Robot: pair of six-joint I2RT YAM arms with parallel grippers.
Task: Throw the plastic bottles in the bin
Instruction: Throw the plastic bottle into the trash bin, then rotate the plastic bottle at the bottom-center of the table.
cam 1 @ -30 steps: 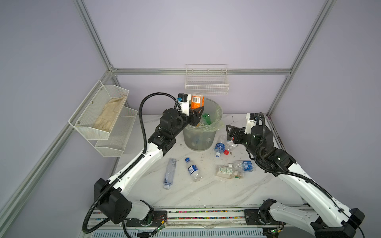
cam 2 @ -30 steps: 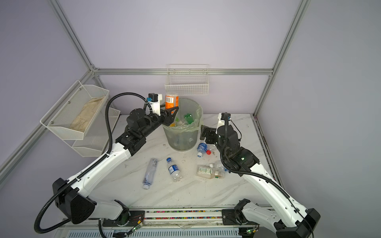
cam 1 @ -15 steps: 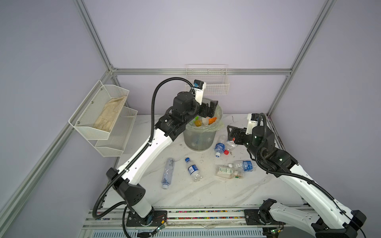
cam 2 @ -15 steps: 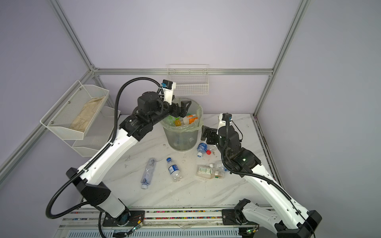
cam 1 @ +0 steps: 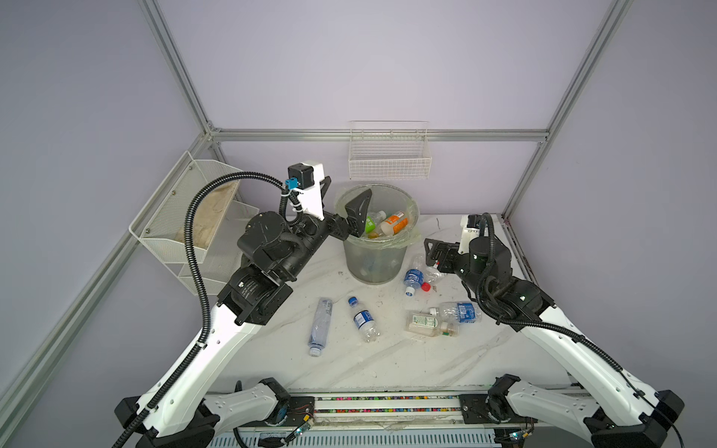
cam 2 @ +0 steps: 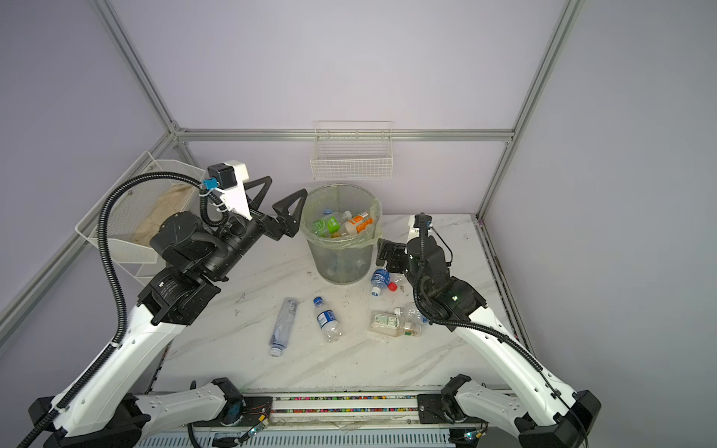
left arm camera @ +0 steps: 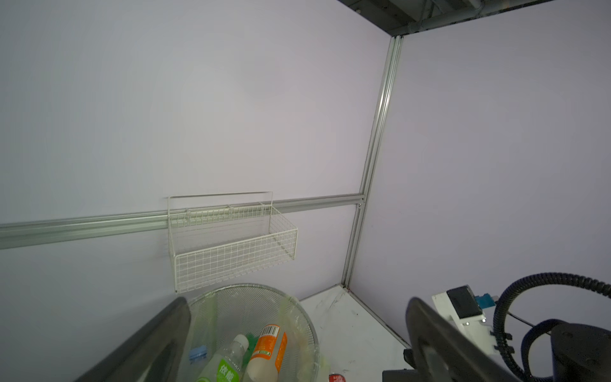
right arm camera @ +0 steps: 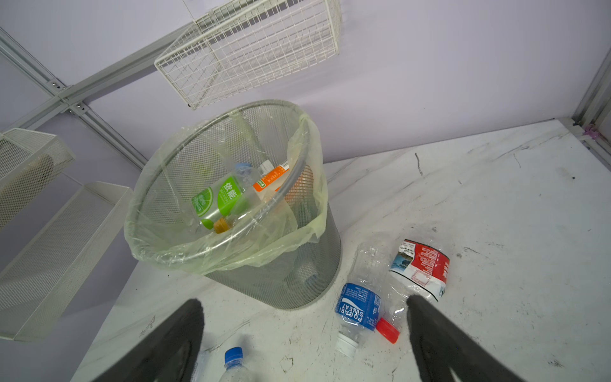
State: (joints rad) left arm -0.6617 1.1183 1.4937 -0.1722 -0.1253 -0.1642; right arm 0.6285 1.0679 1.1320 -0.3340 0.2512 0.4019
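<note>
The white marbled tabletop (cam 1: 388,360) is scuffed and dirt-speckled, and stands in a lilac-walled booth framed with aluminium rails. Taking the back wall as 12 o'clock, the bin (cam 1: 372,267) stands at 12, close to that wall and under a wire basket (cam 1: 390,166). A mesh shelf (cam 1: 186,217) hangs on the wall at 9–10.

Bottles (right arm camera: 218,198) lie in the bin, with an orange-label one (cam 1: 394,224) on top. Six more lie loose on the tabletop:
- A blue-label bottle (right arm camera: 358,307) and a crushed red-label bottle (right arm camera: 420,268) lie side by side at the bin's 4 o'clock.
- A pair (cam 1: 426,322) lies together nearer the front, at 3–4.
- A long bottle (cam 1: 321,326) and a blue-cap bottle (cam 1: 362,320) lie near the centre, apart.

The left pincer (cam 2: 286,190) is spread apart and empty, raised beside the bin's rim at its 9 o'clock. The right pincer (cam 1: 436,254) is also apart and empty, raised at the bin's 3 o'clock, well above the blue-label and red-label bottles.

The tabletop meets the walls at 12 and 3. The base rail (cam 1: 388,403) that carries the arms runs along the 6 o'clock edge. Bare surface shows in three places:
- A broad strip along 6.
- The 8–9 side under the left arm.
- The 1–2 corner.
</note>
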